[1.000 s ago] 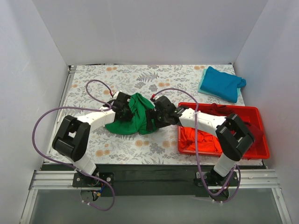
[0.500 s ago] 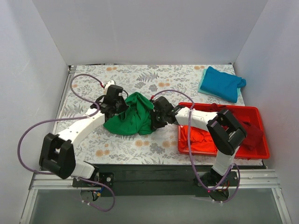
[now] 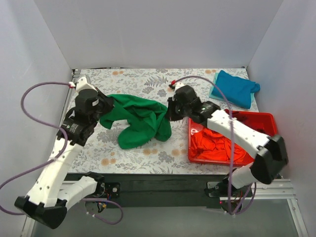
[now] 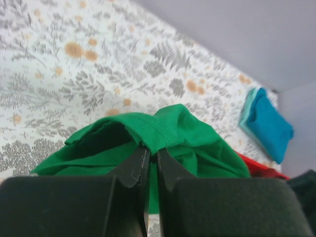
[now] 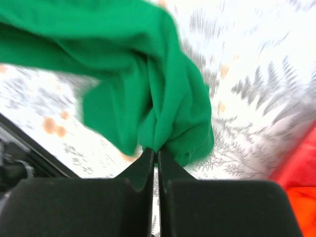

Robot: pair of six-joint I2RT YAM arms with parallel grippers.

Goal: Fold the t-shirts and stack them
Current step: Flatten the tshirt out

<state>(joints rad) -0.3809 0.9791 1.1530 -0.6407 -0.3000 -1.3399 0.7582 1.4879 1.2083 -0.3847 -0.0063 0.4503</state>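
The bright green t-shirt (image 3: 138,118) hangs stretched between both grippers above the floral table, its lower part drooping toward the cloth. My left gripper (image 3: 104,104) is shut on the shirt's ribbed hem (image 4: 153,136) at its left end. At the right end, my right gripper (image 3: 168,111) is shut on a bunched fold of the green t-shirt (image 5: 163,113). A folded teal blue t-shirt (image 3: 236,88) lies at the back right corner. An orange-red t-shirt (image 3: 215,144) lies crumpled in the red tray (image 3: 269,118). A maroon shirt is partly visible behind the right arm.
The red plastic tray sits at the front right, under my right arm. White walls close in the table on three sides. Purple cables loop from both arms. The teal blue t-shirt (image 4: 269,126) shows far right in the left wrist view.
Both grippers have closed on the green t-shirt and risen, moving apart. The shirt went from a crumpled heap to a stretched, hanging span. The left arm swung out to the left.
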